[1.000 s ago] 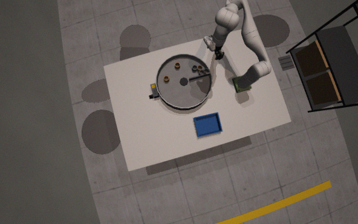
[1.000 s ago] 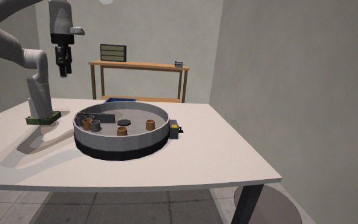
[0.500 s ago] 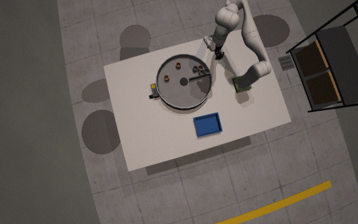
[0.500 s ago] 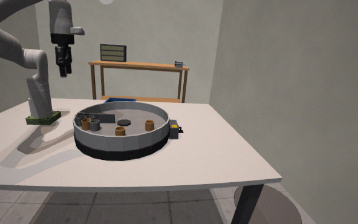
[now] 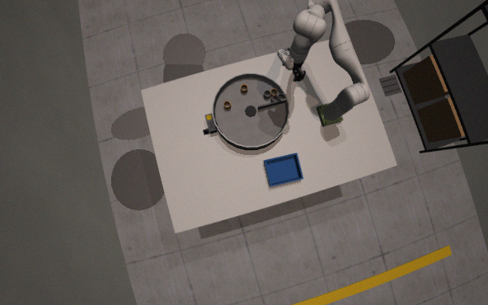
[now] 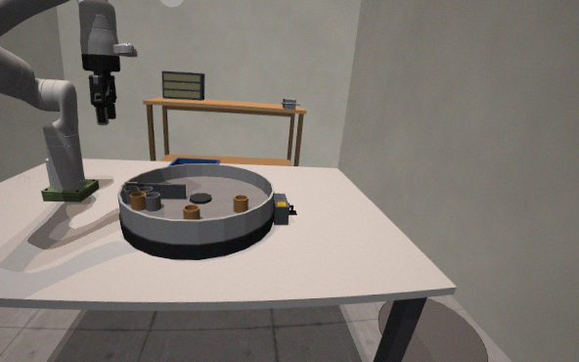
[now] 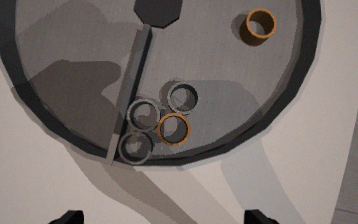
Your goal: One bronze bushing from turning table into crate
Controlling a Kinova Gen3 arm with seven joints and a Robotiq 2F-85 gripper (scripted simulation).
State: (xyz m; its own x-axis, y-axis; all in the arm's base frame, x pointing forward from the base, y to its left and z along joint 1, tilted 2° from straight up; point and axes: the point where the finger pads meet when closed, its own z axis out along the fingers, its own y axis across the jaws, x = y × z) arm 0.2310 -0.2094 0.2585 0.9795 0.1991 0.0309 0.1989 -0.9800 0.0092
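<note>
The pincer (image 5: 299, 77) (image 6: 107, 117) (image 7: 164, 217) is hanging above the tabletop (image 5: 206, 177) (image 6: 293, 264) (image 7: 30, 185), beyond the rim of the turning table (image 5: 247, 132) (image 6: 196, 230) (image 7: 215, 45). Its fingers are standing wide apart and are gripping nothing, and its tips are pointing downward. The arm (image 5: 342, 49) (image 6: 66, 142) is rising from a green base plate (image 5: 337, 120) (image 6: 56, 197) at one side of the tabletop.

Three bronze bushings are resting upright on the turning table. The first bronze bushing (image 5: 274, 90) (image 6: 138, 201) (image 7: 159, 131) is sitting close among three grey bushings, near the rim. The second bronze bushing (image 5: 244, 91) (image 6: 192, 211) (image 7: 261, 37) is standing apart from this group; the third bronze bushing (image 5: 227, 107) (image 6: 241, 203) is standing farther round, on the side toward a small grey box (image 5: 210, 124) (image 6: 281, 215) with a yellow patch.

A dark straight bar (image 5: 269, 105) (image 6: 168, 191) (image 7: 131, 85) is reaching from near the dark hub (image 5: 250, 111) (image 6: 200, 198) (image 7: 158, 11) to the rim, with the mixed group lying along one side. Two grey bushings are sitting just beside the bar. The blue crate (image 5: 286, 182) (image 6: 196, 161) is lying on the tabletop, separate from the turning table.
</note>
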